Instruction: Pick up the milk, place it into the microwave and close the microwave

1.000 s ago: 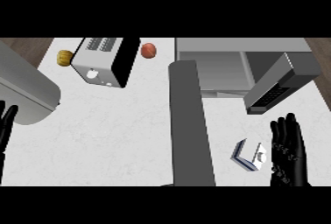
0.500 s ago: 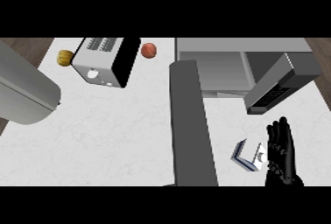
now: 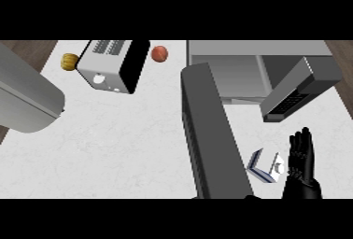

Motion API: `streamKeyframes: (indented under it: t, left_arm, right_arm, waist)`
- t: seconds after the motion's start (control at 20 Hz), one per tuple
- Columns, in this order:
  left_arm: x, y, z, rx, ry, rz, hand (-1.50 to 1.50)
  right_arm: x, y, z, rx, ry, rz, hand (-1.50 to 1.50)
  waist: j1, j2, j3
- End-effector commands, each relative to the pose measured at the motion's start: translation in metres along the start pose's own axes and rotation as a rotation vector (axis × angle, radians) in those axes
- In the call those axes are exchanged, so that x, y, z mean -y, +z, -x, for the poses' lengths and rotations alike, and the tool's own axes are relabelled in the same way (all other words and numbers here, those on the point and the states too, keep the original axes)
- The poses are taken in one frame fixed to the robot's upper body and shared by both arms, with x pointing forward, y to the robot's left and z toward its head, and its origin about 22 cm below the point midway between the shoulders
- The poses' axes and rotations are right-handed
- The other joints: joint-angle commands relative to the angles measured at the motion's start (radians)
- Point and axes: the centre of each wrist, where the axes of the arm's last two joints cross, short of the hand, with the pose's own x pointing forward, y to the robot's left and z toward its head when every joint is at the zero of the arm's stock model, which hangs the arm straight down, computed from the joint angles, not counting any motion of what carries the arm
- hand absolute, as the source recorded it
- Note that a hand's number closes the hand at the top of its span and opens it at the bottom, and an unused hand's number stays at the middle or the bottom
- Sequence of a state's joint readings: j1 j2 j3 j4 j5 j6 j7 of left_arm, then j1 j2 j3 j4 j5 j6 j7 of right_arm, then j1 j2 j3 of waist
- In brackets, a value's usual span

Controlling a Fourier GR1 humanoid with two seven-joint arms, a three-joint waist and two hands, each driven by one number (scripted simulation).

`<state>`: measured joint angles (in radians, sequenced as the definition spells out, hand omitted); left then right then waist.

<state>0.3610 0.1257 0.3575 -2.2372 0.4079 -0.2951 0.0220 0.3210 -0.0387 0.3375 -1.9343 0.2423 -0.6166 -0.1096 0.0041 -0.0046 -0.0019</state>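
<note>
Milk (image 3: 266, 165) lies at lower right of frame, tipped on the counter (image 3: 124, 149), just left of the right hand (image 3: 300, 161), maybe touching. Fingers straight, released, holding nothing. Long axis seems diagonal. Microwave (image 3: 238, 70) open, upper right. Left hand unseen.

The long dark grey open microwave door (image 3: 210, 135) walls off nine o'clock of the small white-and-blue milk carton (image 3: 267, 166); twelve o'clock lies open toward the grey microwave cavity (image 3: 238, 74).
</note>
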Motion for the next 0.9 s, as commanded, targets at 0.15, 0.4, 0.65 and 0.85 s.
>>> streamKeyframes:
  t: [0.15, 0.4, 0.65, 0.85]
  left_arm:
    - [-0.014, 0.001, 0.005, -0.008, -0.003, -0.006, -1.5]
    - [-0.022, 0.027, -0.018, 0.002, 0.0, -0.011, -1.5]
    - [-0.004, 0.003, -0.006, -0.005, -0.003, 0.004, -1.5]
    - [-0.003, 0.019, -0.01, -0.003, 0.004, -0.005, -1.5]
  right_arm:
    - [0.03, 0.009, 0.056, -0.047, 0.056, 0.042, -1.5]
    - [0.031, 0.028, 0.084, -0.078, 0.076, 0.076, -1.5]
    - [0.061, 0.026, 0.114, -0.097, 0.043, 0.045, -1.5]
    - [0.04, 0.023, 0.142, -0.082, 0.022, 0.027, -1.5]
  waist:
    - [-0.006, 0.004, 0.003]
    - [0.002, 0.003, 0.002]
    - [-0.005, 0.004, 0.002]
    - [0.003, 0.004, 0.002]
